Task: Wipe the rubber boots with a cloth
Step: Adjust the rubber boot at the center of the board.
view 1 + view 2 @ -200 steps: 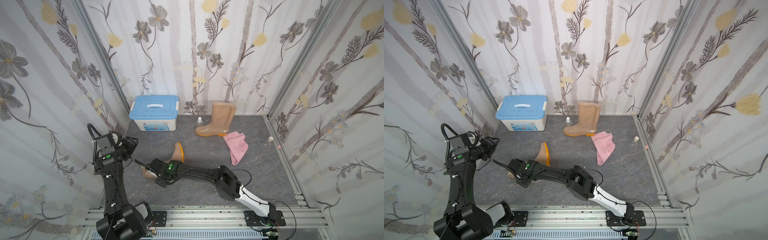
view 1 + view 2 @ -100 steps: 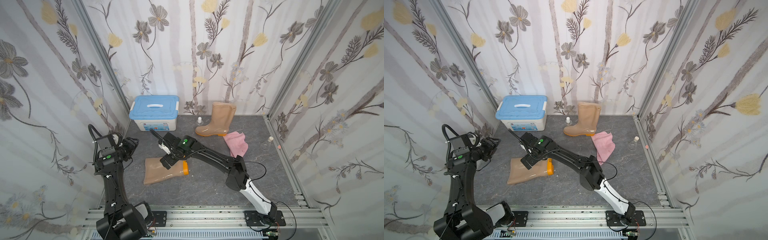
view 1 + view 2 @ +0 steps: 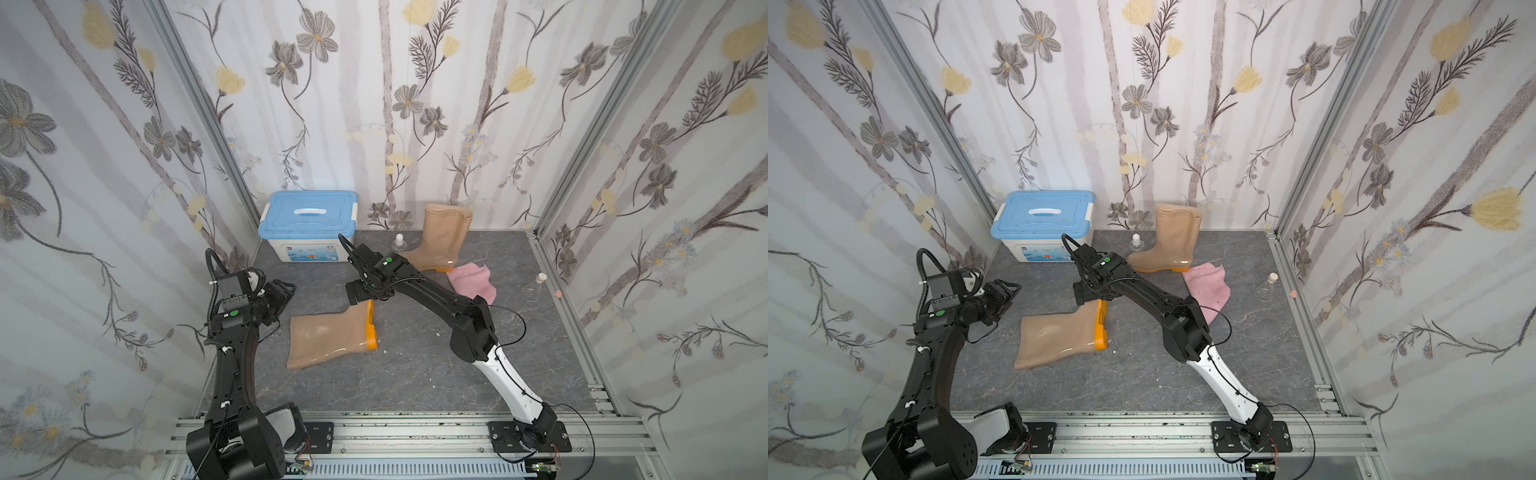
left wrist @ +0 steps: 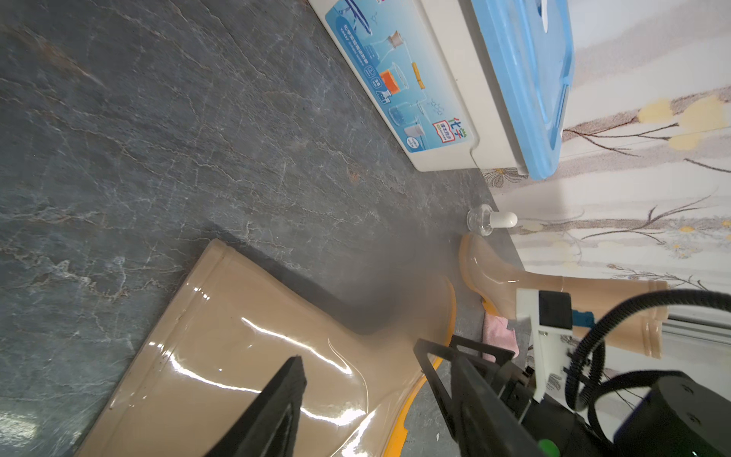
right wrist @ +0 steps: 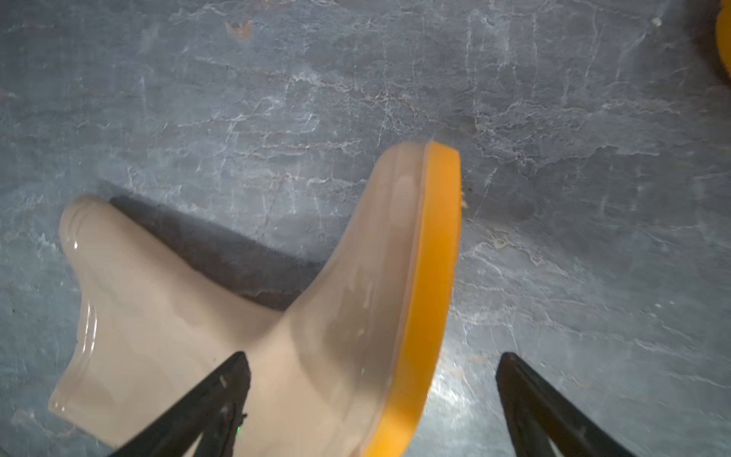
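Bare grey marbled floor (image 3: 415, 374) lower centre and right in both top views, open going. Centre-left, a glossy tan rubber boot (image 3: 328, 336) lying flat blocks the way; blue-lidded white plastic box (image 3: 309, 216), upright tan boot (image 3: 446, 237) and pink cloth (image 3: 473, 280) crowd mid-frame.

Black arms (image 3: 232, 357) with green lights (image 3: 234, 313), corrugated cables (image 3: 212, 266), one white link (image 3: 513, 376).

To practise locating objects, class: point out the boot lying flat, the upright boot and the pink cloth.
Lying boot (image 3: 328, 338): in a top view, middle of its shaft.
Upright boot (image 3: 445, 235): in a top view, middle of its shaft.
Pink cloth (image 3: 473, 276): in a top view, its centre.
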`<state>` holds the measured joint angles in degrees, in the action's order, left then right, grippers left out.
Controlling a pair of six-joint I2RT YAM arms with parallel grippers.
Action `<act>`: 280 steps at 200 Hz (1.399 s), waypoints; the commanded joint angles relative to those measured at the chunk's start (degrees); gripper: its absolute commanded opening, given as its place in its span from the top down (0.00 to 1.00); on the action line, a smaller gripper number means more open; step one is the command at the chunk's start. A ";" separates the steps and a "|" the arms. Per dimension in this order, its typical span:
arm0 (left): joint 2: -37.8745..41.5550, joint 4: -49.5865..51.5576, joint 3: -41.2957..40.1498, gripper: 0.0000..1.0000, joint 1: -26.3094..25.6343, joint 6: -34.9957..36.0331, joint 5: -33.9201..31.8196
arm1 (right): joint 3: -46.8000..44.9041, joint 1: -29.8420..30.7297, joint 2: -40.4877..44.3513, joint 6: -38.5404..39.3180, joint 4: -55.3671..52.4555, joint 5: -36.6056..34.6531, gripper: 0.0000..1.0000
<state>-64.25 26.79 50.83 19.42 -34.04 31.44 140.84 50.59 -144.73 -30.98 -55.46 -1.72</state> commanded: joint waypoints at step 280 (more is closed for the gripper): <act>-21.75 -40.98 -11.89 0.40 -28.70 0.85 7.19 | -38.57 -19.26 19.83 20.74 1.56 5.64 0.75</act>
<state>-82.70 -3.16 38.30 -8.67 -34.68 37.26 102.32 31.35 -124.14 -12.95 -55.16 -1.17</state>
